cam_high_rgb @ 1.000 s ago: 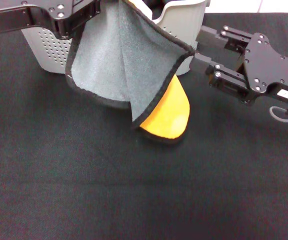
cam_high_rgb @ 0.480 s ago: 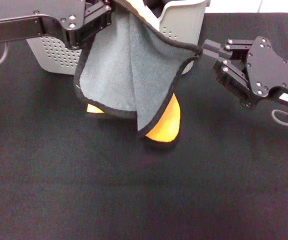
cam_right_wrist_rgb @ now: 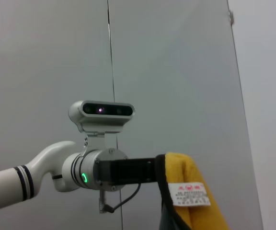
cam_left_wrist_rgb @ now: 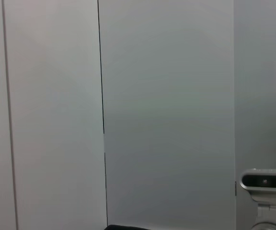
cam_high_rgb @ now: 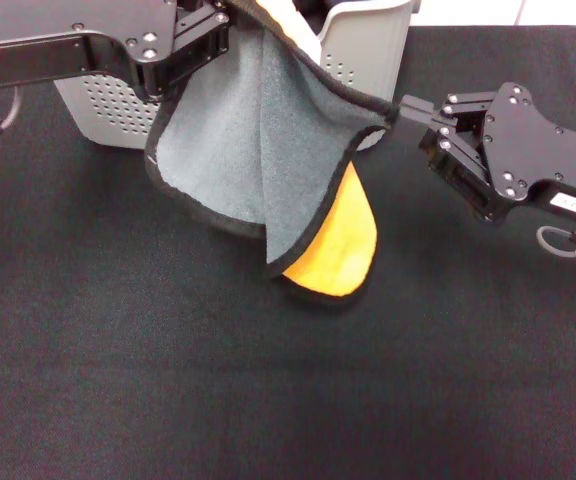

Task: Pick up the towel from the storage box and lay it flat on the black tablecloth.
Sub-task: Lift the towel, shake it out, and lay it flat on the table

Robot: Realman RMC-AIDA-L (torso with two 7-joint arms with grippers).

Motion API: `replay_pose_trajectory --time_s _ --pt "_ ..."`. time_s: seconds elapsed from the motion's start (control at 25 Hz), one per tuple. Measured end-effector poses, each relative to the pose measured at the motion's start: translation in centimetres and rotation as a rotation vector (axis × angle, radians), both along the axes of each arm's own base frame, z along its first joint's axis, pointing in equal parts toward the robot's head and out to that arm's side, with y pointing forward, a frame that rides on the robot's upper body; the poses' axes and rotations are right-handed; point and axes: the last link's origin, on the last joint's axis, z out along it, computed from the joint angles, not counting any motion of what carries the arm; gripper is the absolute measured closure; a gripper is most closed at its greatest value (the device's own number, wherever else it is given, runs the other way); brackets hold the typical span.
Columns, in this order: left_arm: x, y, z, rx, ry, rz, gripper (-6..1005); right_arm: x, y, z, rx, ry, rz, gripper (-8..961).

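Both grippers hold the towel (cam_high_rgb: 258, 150) up in front of the storage box (cam_high_rgb: 363, 45), above the black tablecloth (cam_high_rgb: 288, 380). The left gripper (cam_high_rgb: 220, 22) is closed on the towel's upper edge near the box. The right gripper (cam_high_rgb: 400, 110) pinches the black-bordered corner on the other side. The gray face hangs in a fold between them, and an orange-yellow flap droops lowest, close to the tablecloth.
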Motion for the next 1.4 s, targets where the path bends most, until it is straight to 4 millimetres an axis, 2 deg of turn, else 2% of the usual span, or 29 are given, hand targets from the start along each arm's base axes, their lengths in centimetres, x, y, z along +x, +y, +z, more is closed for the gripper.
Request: replay_pose_trajectory --time_s 0.36,1.4 --pt "0.0 0.0 0.0 -0.003 -0.001 -0.001 968 0.4 0.2 -0.2 -0.009 -0.01 -0.04 794" --pt "0.5 -0.2 -0.6 -0.028 0.001 -0.019 968 0.1 0.9 -1.2 -0.047 -0.056 -0.074 807"
